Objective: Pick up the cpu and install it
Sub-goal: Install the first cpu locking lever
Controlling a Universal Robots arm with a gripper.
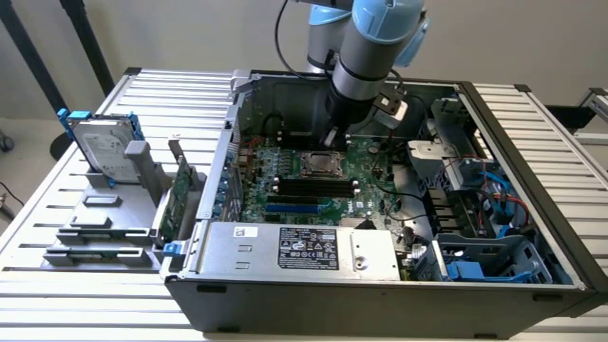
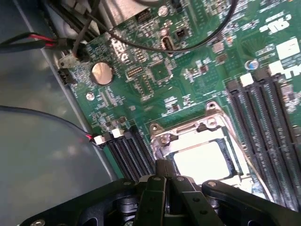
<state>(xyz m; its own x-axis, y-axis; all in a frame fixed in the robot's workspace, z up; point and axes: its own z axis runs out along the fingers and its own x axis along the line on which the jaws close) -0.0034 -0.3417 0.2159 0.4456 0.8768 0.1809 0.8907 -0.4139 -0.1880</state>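
My jaws are pressed shut with nothing between them, my gripper (image 2: 165, 176) hanging just above the socket frame (image 2: 200, 129), where the cpu (image 2: 200, 162) lies flat and square, no long axis, just beyond my tips at about one o'clock.

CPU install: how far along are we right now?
The cpu already looks seated: its bright lid lies flat inside the socket frame on the motherboard. The end effector is shut with nothing in it, its tips just at the socket's edge beside the chip. Whether the frame is latched down I cannot tell, so locking it may be what is left.
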